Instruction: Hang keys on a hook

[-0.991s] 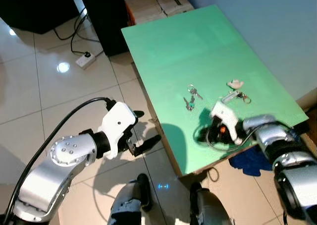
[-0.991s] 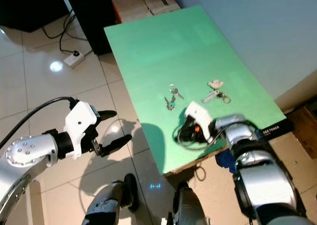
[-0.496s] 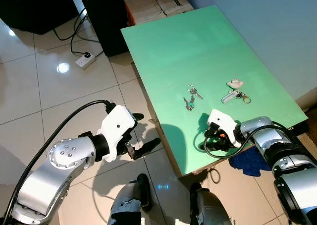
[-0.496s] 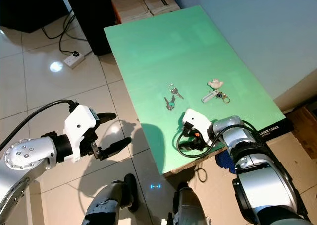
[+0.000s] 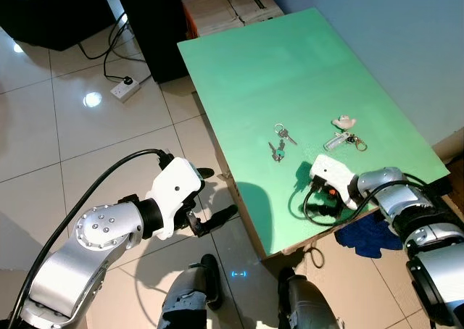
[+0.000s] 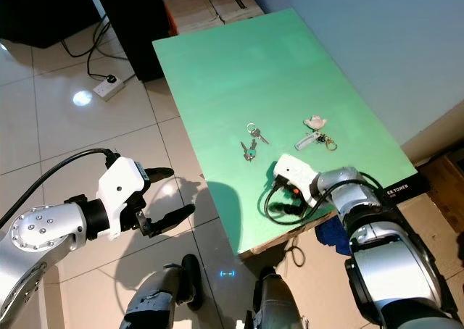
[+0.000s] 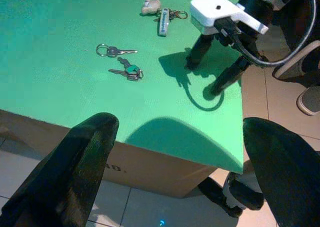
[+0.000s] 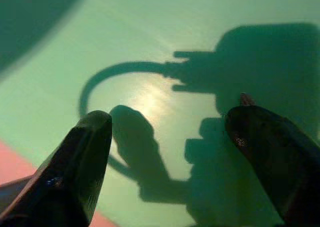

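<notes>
A: Since the earlier frame, the right gripper (image 5: 317, 198) was shifted toward the table (image 5: 246, 75) edge, fingers spread, nothing held.

B: Keys (image 5: 278, 143) noted lying mid-table; left gripper (image 5: 210, 198) spread over the floor.

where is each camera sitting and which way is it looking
Head stereo pair: looks forward and down at the green table and tiled floor; both arms show.
Left wrist: off the table's near edge, looks between open black fingers across the table to the keys and right gripper.
Right wrist: points down at bare green table between its open fingers.
Shared: head and left wrist views both show keys and right gripper.
</notes>
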Controlling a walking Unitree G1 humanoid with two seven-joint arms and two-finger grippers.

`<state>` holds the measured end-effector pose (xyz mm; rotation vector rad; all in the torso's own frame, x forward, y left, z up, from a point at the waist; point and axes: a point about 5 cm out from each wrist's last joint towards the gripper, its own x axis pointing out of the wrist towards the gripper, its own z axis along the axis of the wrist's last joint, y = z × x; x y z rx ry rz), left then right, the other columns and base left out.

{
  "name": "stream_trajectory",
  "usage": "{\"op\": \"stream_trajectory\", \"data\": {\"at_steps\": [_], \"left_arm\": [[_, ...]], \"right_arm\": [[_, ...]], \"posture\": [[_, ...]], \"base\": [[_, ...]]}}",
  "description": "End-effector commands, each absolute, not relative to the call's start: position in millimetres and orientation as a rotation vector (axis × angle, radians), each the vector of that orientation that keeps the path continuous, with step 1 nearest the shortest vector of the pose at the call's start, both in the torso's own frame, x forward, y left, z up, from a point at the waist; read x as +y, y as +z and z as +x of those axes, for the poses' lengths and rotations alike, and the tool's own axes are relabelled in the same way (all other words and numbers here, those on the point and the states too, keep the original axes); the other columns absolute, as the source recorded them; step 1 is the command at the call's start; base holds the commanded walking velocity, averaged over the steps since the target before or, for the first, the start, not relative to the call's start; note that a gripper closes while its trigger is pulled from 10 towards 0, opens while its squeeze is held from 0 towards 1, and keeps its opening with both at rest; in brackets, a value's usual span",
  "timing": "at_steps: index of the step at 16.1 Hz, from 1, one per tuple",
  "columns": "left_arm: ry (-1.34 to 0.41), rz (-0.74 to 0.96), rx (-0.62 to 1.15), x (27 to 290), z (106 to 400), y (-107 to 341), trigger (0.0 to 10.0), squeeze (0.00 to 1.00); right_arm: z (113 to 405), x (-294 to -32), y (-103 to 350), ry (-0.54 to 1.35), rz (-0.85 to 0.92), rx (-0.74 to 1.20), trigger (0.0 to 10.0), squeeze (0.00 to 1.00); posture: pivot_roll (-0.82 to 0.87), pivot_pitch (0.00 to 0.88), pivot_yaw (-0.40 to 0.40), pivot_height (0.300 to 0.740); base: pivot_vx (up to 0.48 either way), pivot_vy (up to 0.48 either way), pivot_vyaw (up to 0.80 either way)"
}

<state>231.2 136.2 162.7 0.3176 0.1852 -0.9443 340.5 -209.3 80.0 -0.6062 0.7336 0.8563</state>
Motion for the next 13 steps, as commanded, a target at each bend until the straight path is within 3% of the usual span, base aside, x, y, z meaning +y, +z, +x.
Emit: {"op": "stream_trajectory", "data": {"at_steps": [1,8,13], "left_arm": [[-0.938,0.319,0.211,140.6,231.4,158.6,10.0,0.0],[-0.932,0.311,0.194,135.2,234.0,156.6,10.0,0.0],[-0.903,0.279,0.185,129.9,233.3,137.8,10.0,0.0]], "right_arm": [[341.6,-215.5,80.2,0.805,-0.643,0.721,10.0,1.0],[357.5,-214.7,109.0,0.739,-0.519,0.529,10.0,1.0],[352.3,-224.3,101.0,0.502,-0.524,0.402,10.0,1.0]], "posture": [[0.04,0.287,0.06,0.74],[0.01,0.274,0.047,0.74],[0.01,0.128,0.047,0.74]], "base": [[0.0,0.0,0.0],[0.0,0.0,0.0],[0.0,0.0,0.0]]}}
